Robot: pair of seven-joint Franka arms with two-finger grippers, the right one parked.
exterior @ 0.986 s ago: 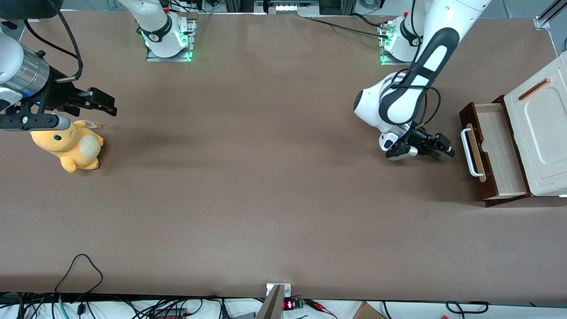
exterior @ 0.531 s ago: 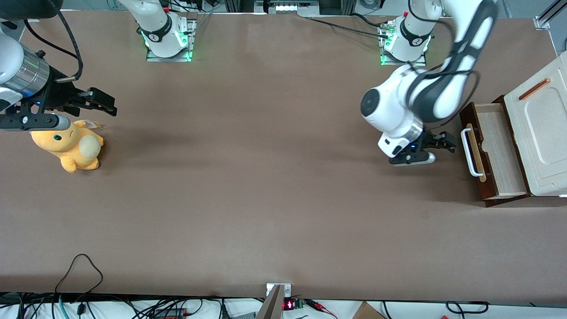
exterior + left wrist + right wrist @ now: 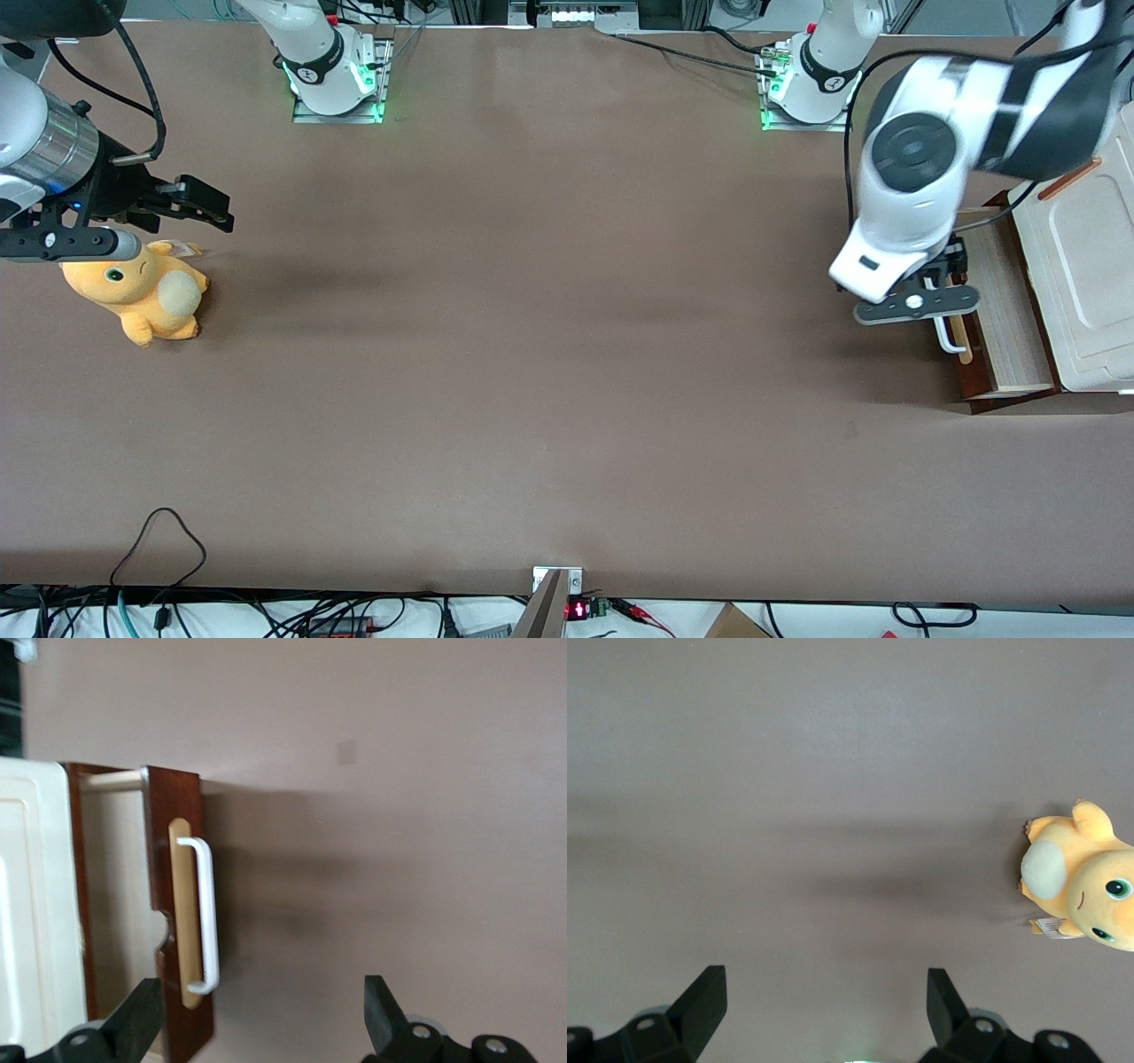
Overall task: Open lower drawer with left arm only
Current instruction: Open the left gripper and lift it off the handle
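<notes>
Lower drawer (image 3: 992, 301) is sitting pulled out from its cabinet at the working arm's end of the brown desk (image 3: 532, 354), its pale wood inside showing. Dark brown drawer front (image 3: 177, 912) is facing the open desk, with the long white bar handle (image 3: 205, 914) standing off a tan strip. Cream-white cabinet top (image 3: 1085, 257) with a small copper-brown bar (image 3: 1068, 178) is lying just above the drawer.

Left arm (image 3: 921, 168) is reaching over the drawer front, white wrist block tilted down. Claw (image 3: 257, 1028) is hanging above the handle, not touching it; its black fingers (image 3: 383, 1010) are spread wide apart, holding nothing, and the handle is lying between them in the wrist view.

Orange plush toy (image 3: 142, 292) is lying well apart, toward the parked arm's end of the desk.
</notes>
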